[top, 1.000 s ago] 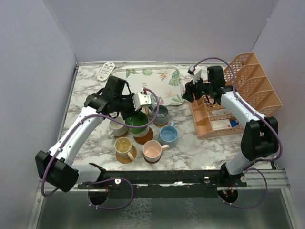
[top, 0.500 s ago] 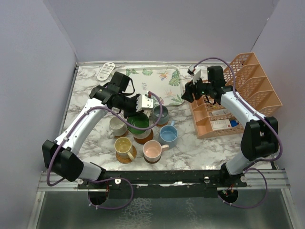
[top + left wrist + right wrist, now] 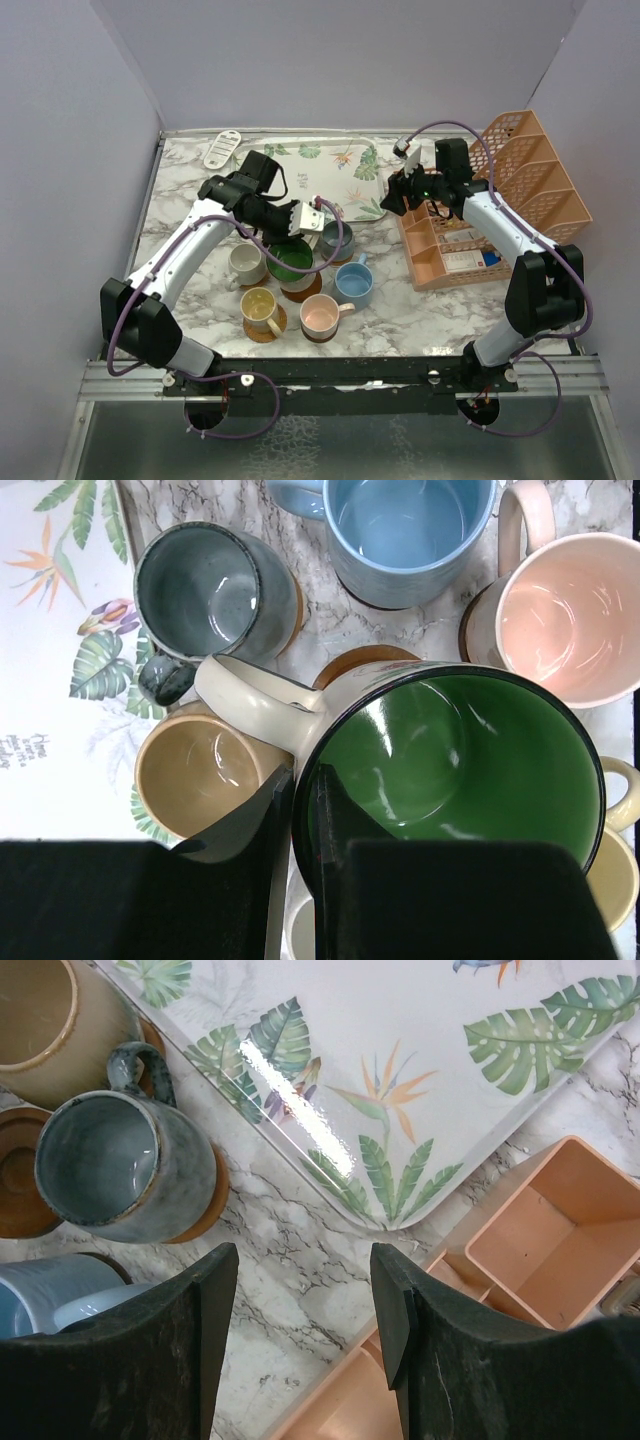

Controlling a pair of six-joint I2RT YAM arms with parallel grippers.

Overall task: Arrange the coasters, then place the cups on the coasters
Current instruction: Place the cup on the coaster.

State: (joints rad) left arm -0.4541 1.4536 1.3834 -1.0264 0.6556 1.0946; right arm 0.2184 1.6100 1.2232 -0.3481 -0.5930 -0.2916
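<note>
Below the left gripper, top view: green mug, rim clamped tight. Right gripper part open, empty.
Left wrist: rim pinched between jaws, coaster just beyond the mug.
Right wrist: grey-blue mug left of the parted jaws.

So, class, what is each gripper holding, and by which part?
The left gripper pinches the green-lined mug by its rim, beside the handle. The right gripper holds nothing.

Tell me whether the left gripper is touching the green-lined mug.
Touching. Left wrist view: the left gripper pinches the green-lined mug at its rim, one finger inside, one outside.
</note>
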